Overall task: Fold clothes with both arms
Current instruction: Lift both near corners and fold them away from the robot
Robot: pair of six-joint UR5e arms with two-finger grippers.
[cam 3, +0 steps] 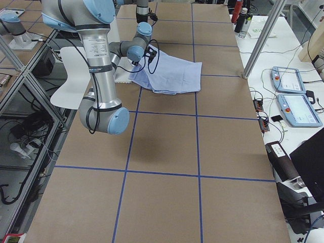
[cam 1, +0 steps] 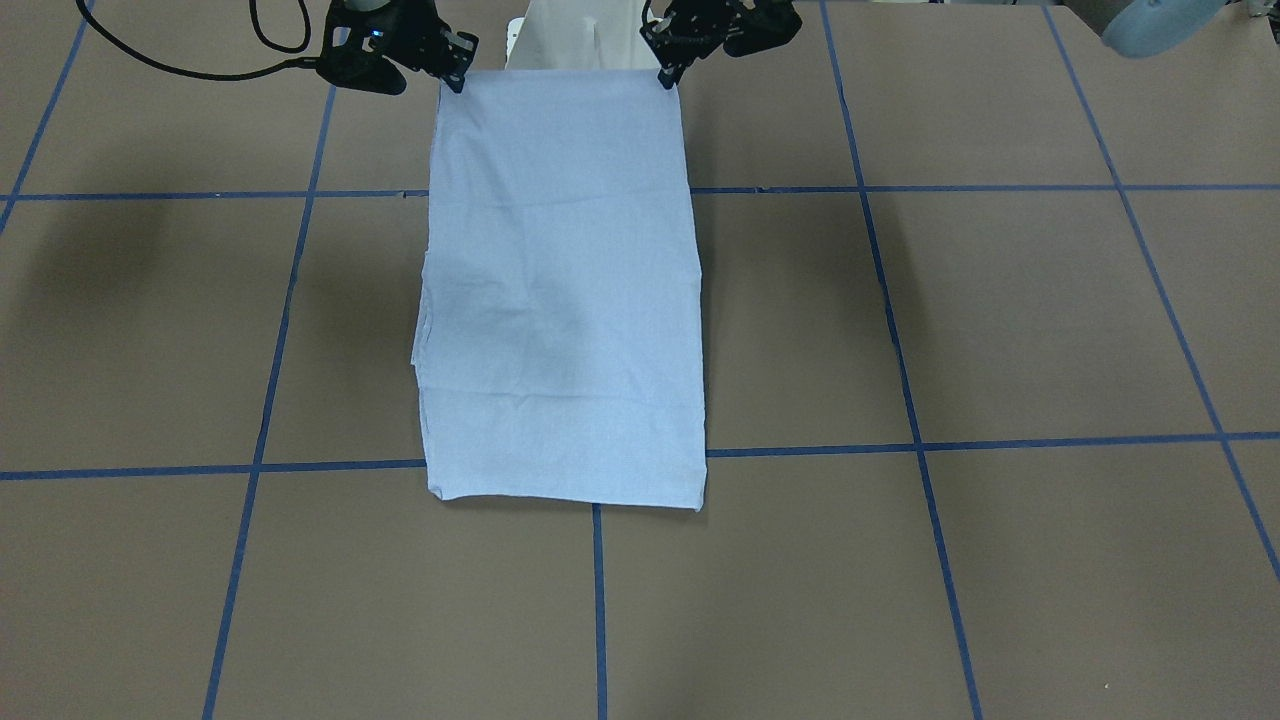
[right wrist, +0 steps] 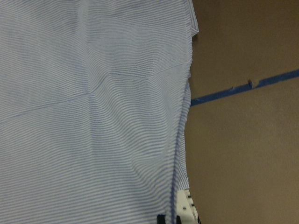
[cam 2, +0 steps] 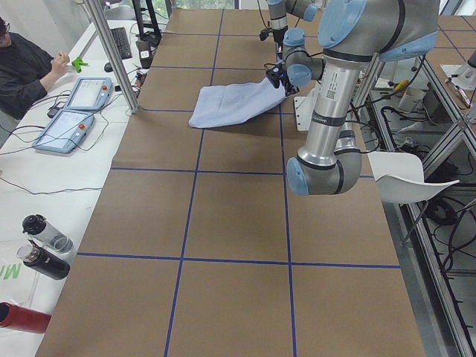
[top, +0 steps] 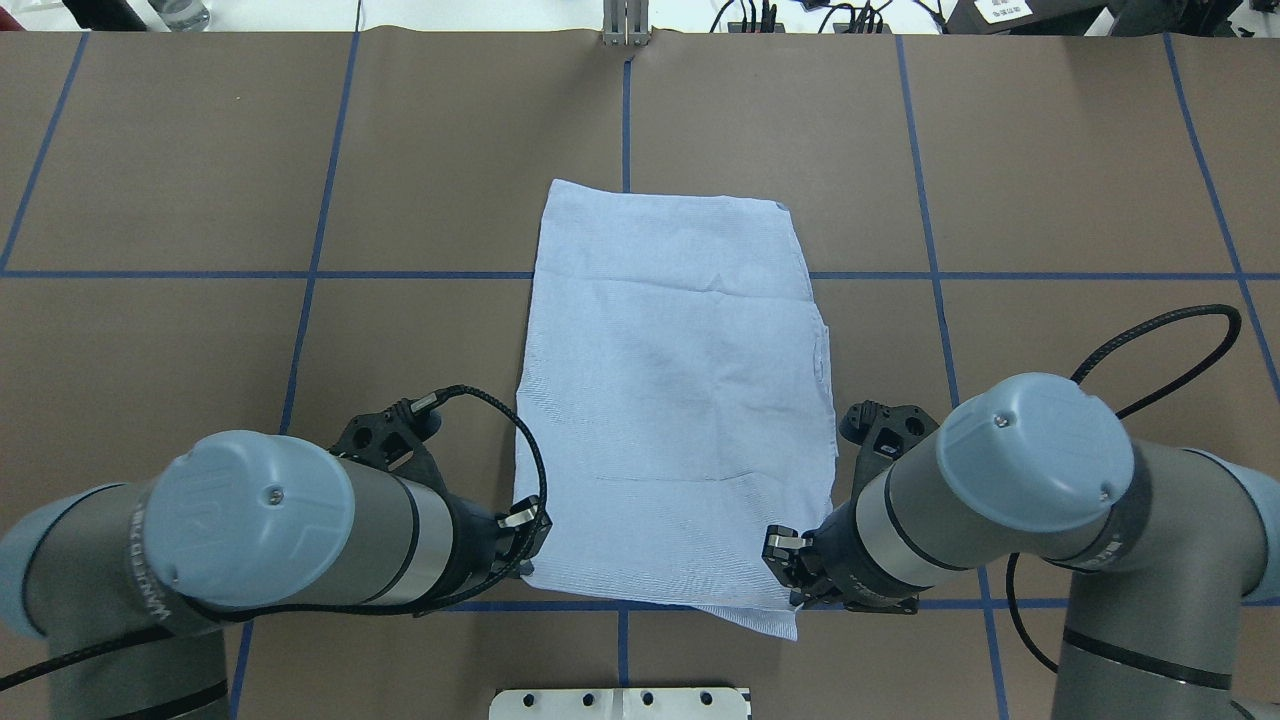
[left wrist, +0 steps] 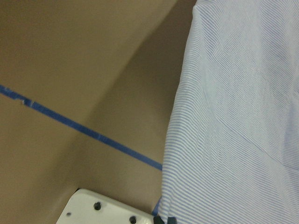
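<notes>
Folded shirt lies mid-table. left gripper and right gripper each pinch a near corner, lifted off table (far hem resting). Probable aim: carry edge forward, halve length.

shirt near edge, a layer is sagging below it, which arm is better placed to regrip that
Right, probably. The sagging layer hangs directly beside the right gripper, which pinches that corner of the shirt; the left gripper holds the opposite corner, far from it.
</notes>
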